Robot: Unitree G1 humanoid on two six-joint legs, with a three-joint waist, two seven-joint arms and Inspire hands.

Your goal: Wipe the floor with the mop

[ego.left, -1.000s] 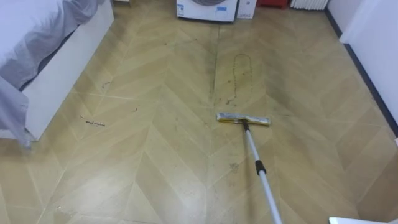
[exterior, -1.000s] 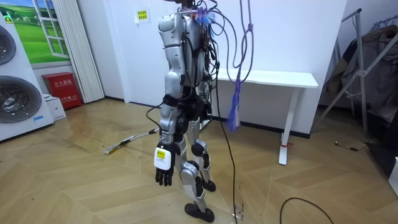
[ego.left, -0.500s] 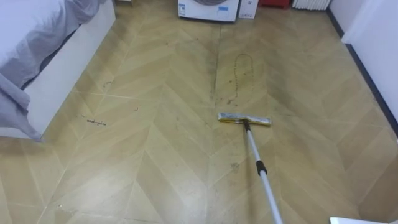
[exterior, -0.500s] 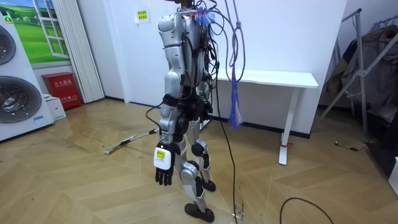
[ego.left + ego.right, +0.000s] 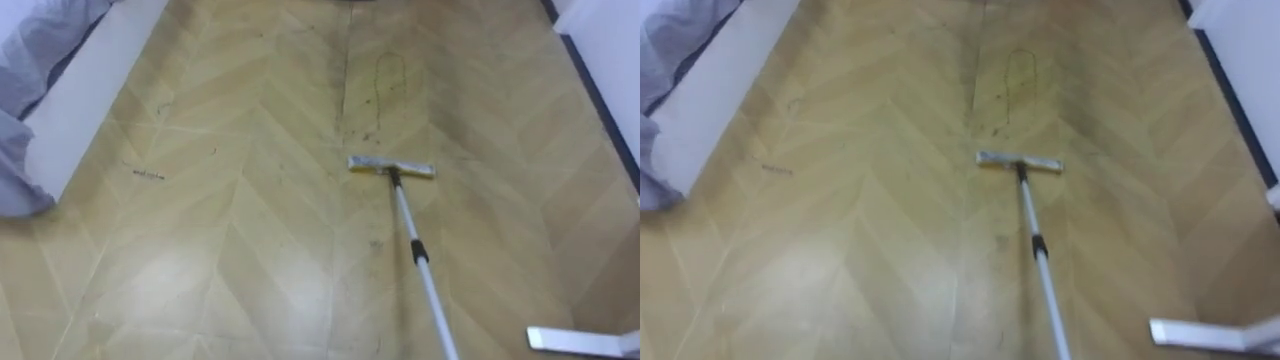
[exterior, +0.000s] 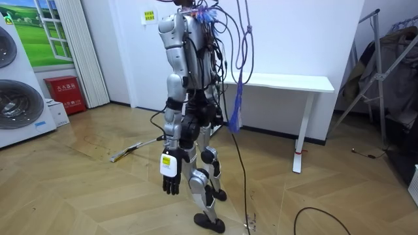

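Across the floor (image 5: 250, 250), dark marks (image 5: 377, 78) lie unwiped beyond the mop (image 5: 412, 232), so mopping looks barely begun, and the left hand (image 6: 170, 185) hangs slack-fingered and empty.

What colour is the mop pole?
The mop pole is silvery white with a black collar midway; clearest in the left eye view.

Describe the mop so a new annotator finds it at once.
From the white bed frame on the left, go right across the wooden floor. The mop lies mid-floor, its flat pale head just this side of a dark looped scuff. Nothing else there has a long silver pole, running back to the picture's lower edge.
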